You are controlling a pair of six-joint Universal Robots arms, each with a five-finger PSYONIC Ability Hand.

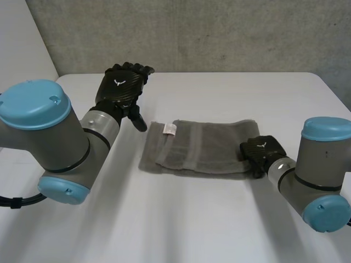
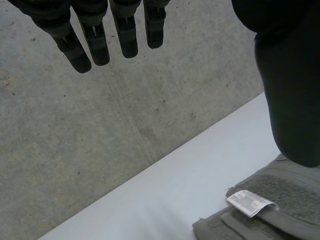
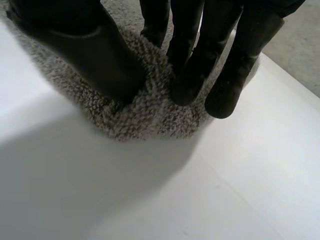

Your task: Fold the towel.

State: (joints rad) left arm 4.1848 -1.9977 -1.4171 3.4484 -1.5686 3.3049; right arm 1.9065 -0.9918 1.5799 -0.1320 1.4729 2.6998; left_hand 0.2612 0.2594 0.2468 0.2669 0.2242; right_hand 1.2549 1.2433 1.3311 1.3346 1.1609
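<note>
A grey towel [image 1: 203,145] lies folded into a flat band on the white table [image 1: 219,87], with a white label [image 1: 170,129] near its left end. My right hand [image 1: 262,152] is at the towel's right end. In the right wrist view its thumb and fingers [image 3: 200,60] are curled into the fuzzy edge of the towel [image 3: 140,115], and cloth is bunched between them. My left hand [image 1: 122,85] hovers above the table, up and left of the towel's left end. Its fingers [image 2: 95,40] are straight and hold nothing. Beside its thumb lies the towel's corner [image 2: 285,200] with the label [image 2: 248,202].
A grey concrete wall [image 1: 219,33] stands behind the table's far edge. Bare white tabletop [image 1: 181,219] stretches in front of the towel, between my two arms.
</note>
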